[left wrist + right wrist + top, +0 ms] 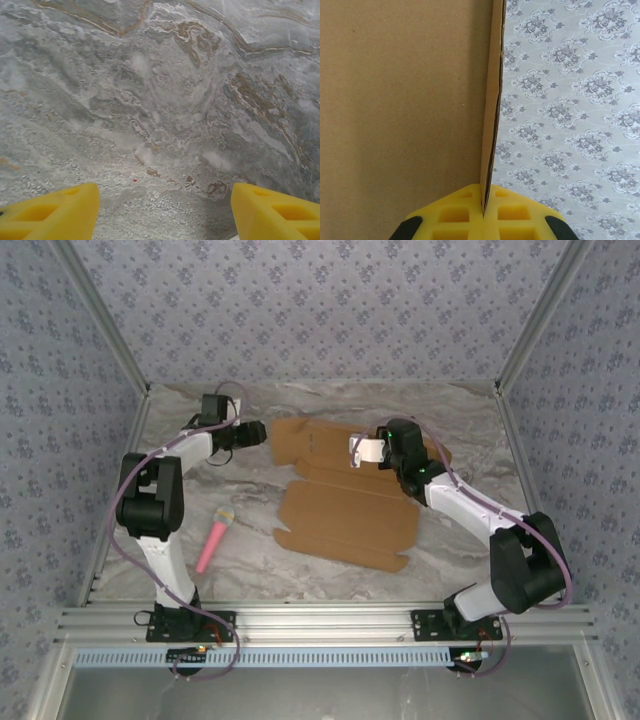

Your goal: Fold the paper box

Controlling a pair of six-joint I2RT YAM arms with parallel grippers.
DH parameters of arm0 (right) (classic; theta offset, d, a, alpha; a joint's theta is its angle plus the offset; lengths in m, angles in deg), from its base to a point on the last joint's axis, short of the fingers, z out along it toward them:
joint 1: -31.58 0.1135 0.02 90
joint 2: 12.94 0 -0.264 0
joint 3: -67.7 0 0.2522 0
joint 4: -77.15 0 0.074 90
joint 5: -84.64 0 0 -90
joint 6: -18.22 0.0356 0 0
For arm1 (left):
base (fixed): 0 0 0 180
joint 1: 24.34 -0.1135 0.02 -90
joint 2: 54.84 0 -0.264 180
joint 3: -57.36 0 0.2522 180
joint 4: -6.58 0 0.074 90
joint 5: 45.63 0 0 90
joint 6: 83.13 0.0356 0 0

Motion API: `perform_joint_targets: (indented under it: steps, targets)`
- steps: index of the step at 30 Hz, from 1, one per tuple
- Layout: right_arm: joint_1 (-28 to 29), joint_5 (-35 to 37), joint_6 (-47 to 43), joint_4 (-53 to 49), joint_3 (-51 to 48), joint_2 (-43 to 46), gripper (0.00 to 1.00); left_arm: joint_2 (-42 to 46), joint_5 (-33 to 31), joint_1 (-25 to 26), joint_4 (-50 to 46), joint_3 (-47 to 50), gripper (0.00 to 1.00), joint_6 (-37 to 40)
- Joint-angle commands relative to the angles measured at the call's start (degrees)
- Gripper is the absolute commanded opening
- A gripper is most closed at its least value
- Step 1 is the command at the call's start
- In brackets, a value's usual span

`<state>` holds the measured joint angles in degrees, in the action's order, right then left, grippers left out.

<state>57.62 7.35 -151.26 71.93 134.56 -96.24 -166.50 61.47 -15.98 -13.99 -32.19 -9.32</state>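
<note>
Mid-bench, a little right of centre: the paper box [345, 510], a brown die-cut sheet, creased and mostly flat. Pinched at a far-side flap by the right end effector [368, 448], yellow fingers [455, 215] pressed together on the cardboard edge (flap seen edge-on from the wrist, wallpaper beyond), likely to swing it up along its crease. Just off the sheet's far-left corner, the left end effector [255, 432], fingers [50, 210] apart over bare marble, holding nothing, probably moving in to fold the sheet's left-end flap. Near the left arm, a pink stick [213, 543], well apart from the cardboard. Underneath, a grey-veined marble bench [450, 410]; around it, blue floral wallpaper [320, 310].
</note>
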Motion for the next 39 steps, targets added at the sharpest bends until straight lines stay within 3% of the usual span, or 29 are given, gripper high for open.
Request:
perform_joint_targets:
  steps: [1,9,16,39]
  targets:
    - [0.41,1.53,-4.1,2.78,-1.56,1.18,0.0,-0.05,4.55,0.23,2.94,0.84,0.7,2.99]
    - [0.65,1.59,-3.07,4.13,-1.87,1.36,0.0,0.37,9.98,1.69,5.48,2.73,0.69,5.4]
    - [0.64,1.99,-2.63,6.58,-3.1,1.74,0.0,3.26,16.2,2.4,13.76,8.65,0.69,4.96]
    - [0.92,1.62,-0.67,8.08,-5.33,3.5,0.0,4.0,24.46,8.31,12.09,8.78,0.69,15.29]
